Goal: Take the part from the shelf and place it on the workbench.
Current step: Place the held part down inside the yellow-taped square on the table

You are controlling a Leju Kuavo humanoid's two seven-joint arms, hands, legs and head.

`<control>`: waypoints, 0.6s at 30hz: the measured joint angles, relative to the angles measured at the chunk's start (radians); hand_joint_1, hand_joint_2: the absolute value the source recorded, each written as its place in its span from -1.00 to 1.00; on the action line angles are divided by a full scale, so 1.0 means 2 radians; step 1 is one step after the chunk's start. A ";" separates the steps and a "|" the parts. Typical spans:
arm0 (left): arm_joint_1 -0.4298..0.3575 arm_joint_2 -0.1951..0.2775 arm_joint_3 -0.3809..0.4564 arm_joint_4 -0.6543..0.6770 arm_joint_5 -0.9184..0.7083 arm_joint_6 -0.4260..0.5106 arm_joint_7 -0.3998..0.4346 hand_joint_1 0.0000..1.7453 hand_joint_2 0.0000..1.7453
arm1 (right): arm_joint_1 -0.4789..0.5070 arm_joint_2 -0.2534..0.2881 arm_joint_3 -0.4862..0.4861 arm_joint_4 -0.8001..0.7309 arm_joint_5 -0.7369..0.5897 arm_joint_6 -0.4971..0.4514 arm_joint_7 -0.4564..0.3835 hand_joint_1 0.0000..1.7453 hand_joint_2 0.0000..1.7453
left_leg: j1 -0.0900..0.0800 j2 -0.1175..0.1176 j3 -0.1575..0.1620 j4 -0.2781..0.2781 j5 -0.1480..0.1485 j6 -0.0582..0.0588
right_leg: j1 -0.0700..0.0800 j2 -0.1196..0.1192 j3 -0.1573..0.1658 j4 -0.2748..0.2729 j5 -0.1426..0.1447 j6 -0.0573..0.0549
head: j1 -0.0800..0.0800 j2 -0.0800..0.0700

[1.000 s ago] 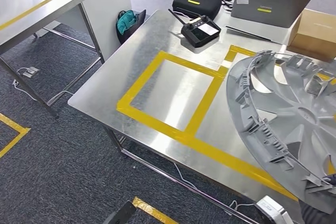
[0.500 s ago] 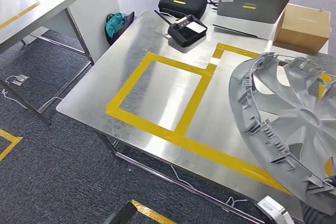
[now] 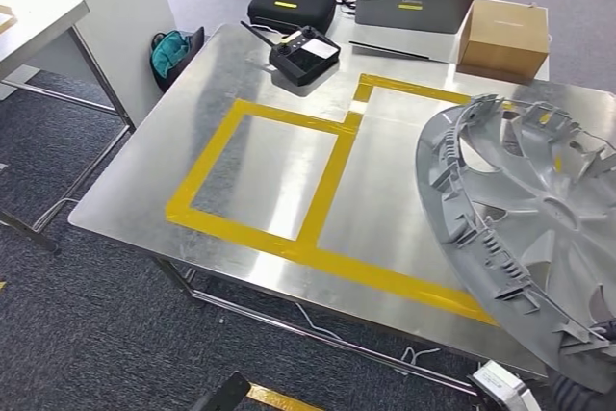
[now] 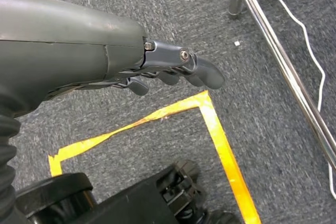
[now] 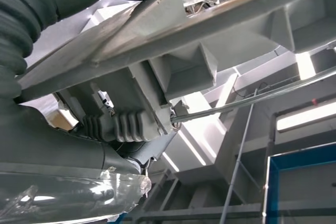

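The view has swung, sliding the workbench point(image 3: 240, 74) leftward in the head view. The left hand point(image 4: 174, 69) hangs over carpet, fingers loosely curled, holding nothing. At right, the grey wheel cover point(image 3: 530, 228), seemingly light, stiff plastic, tilts above the bench, its rim gripped by the right hand point(image 5: 118, 124).

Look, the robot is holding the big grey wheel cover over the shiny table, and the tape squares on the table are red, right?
Not quite. The tape on the workbench is yellow, not red, as the head view shows. The rest holds: the big grey wheel cover is held up over the shiny table's right side.
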State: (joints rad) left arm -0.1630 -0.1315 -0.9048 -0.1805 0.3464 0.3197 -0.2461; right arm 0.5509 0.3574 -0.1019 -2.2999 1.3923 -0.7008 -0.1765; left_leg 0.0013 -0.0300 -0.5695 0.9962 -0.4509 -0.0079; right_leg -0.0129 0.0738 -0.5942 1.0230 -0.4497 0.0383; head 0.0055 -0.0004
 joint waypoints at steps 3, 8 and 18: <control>-0.001 -0.001 0.001 0.000 0.000 0.000 0.000 -1.00 1.00 | 0.002 0.000 0.000 0.002 -0.005 0.000 -0.002 1.00 1.00 | 0.002 0.008 0.002 -0.004 0.003 0.010 | 0.000 -0.015 -0.015 0.028 -0.018 0.007 | 0.003 0.000; 0.002 0.000 0.002 0.000 0.000 0.000 0.000 -1.00 1.00 | 0.002 0.000 0.000 0.007 -0.008 0.000 -0.003 1.00 1.00 | 0.001 0.021 0.002 -0.004 0.002 0.013 | 0.001 -0.034 -0.063 0.136 -0.060 0.012 | 0.006 0.000; 0.002 0.001 0.002 0.000 0.000 0.000 0.000 -1.00 1.00 | 0.003 0.000 -0.003 0.015 -0.009 0.000 -0.002 1.00 1.00 | -0.005 0.026 0.005 -0.003 0.002 0.019 | 0.001 -0.040 0.009 0.001 -0.005 0.004 | 0.004 0.000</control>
State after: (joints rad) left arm -0.1584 -0.1300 -0.9011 -0.1812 0.3456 0.3197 -0.2461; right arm 0.5573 0.3574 -0.1080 -2.2709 1.3742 -0.7008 -0.1800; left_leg -0.0082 0.0230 -0.5605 0.9897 -0.4472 0.0296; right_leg -0.0108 -0.0069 -0.5767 1.0241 -0.4596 0.0455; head 0.0136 -0.0004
